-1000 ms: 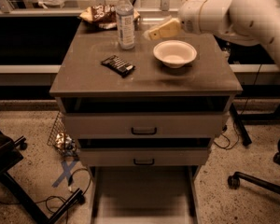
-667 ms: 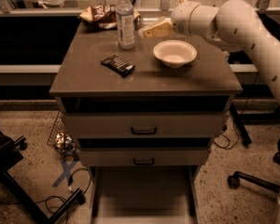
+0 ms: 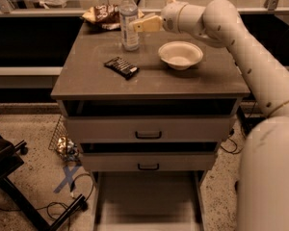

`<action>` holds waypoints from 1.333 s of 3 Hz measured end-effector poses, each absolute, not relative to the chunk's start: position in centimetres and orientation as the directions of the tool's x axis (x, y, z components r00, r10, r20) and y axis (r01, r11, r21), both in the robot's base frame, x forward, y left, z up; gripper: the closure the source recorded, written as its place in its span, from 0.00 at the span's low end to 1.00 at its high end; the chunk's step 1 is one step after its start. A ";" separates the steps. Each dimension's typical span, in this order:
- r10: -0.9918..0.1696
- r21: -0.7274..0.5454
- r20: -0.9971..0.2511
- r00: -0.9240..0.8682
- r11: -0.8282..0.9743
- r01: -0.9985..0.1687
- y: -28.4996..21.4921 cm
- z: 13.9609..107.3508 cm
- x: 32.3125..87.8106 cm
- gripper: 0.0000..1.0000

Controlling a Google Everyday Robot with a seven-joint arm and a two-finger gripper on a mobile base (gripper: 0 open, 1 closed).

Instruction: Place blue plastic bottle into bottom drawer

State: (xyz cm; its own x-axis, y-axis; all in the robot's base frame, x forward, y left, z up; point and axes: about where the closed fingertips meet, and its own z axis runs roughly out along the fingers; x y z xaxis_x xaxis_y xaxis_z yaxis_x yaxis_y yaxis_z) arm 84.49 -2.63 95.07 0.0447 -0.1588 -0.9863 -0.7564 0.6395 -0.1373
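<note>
The blue plastic bottle, clear with a white cap and a pale label, stands upright at the back of the grey cabinet top. My gripper reaches in from the right at label height, its tip against the bottle's right side. The bottom drawer is pulled out at floor level, a pale shallow tray with nothing visible in it. The two upper drawers are slightly open.
A white bowl sits right of the bottle, under my arm. A black flat packet lies in front of the bottle. A snack bag lies behind it. A chair base and cables stand on the floor at the left.
My gripper has moved left across the cabinet top, from above the bowl to the bottle's right side. The bottle, bowl and drawers have not moved.
</note>
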 end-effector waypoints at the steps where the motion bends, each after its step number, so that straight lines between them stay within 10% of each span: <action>1: -0.137 -0.060 -0.990 -0.031 0.615 -0.786 -0.5 94.3 85.4 0.00; 3: -0.083 0.024 -0.993 -0.089 0.583 -0.812 2.3 92.4 87.5 0.00; 4: -0.065 0.032 -0.994 -0.083 0.563 -0.826 4.1 92.1 88.4 0.26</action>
State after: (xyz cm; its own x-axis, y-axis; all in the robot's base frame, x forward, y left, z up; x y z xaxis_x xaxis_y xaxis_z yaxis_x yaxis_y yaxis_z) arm 88.44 4.11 92.08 -0.0830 -0.0652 -0.9944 -0.8260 0.5628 0.0320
